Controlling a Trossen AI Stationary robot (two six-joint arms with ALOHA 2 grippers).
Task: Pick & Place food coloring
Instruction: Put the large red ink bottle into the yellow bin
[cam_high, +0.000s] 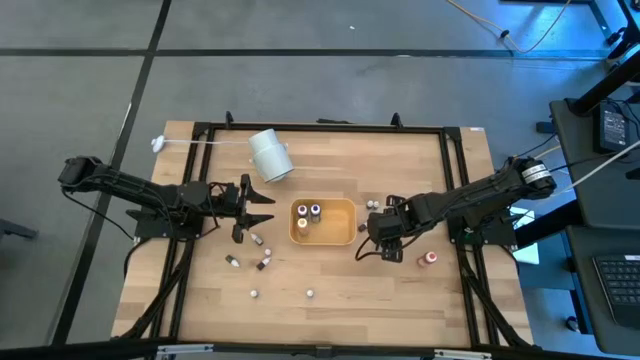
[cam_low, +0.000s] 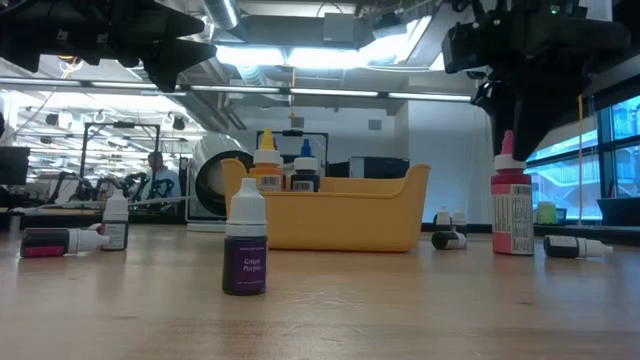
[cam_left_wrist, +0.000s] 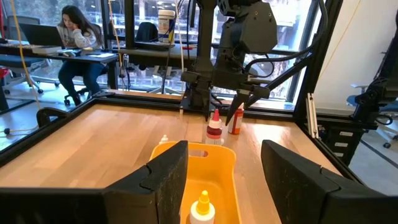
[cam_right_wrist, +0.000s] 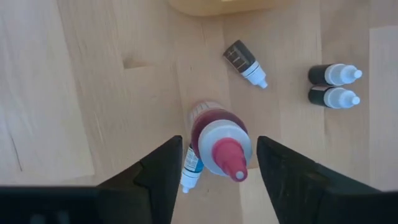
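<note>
step: right claw (cam_right_wrist: 214, 163) spread, hovering straddling upright red food coloring bottle (cam_right_wrist: 217, 138) on desk (cam_high: 330, 275), beside orange tray (cam_high: 325, 222)
next: likely descend, pinch bottle body, lift, carry to tray
label: purple bottle (cam_low: 245, 246) reads "Grape Purple"
left claw (cam_left_wrist: 221, 168): spread, raised beside tray's other end, empty

A white cylinder (cam_high: 270, 155) lies tipped near the orange tray (cam_high: 345, 238).
</note>
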